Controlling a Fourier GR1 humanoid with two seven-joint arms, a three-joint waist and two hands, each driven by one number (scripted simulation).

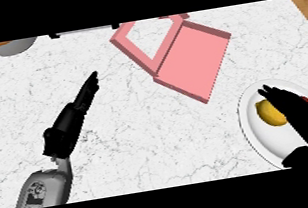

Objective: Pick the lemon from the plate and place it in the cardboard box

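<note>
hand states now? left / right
Left hand: open, fingers straight, holding nothing.
Right hand: over the plate, beside the lemon; fingers extended, open, not yet gripping.

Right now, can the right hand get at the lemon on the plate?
Probably yes. The right hand is already over the white plate, its fingers right beside the lemon. Nothing lies between them. Something small and red shows by the hand, but it doesn't block the lemon.

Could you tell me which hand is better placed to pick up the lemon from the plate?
The right hand: it hovers over the plate, fingers beside the lemon. The left hand rests far across the counter.
</note>
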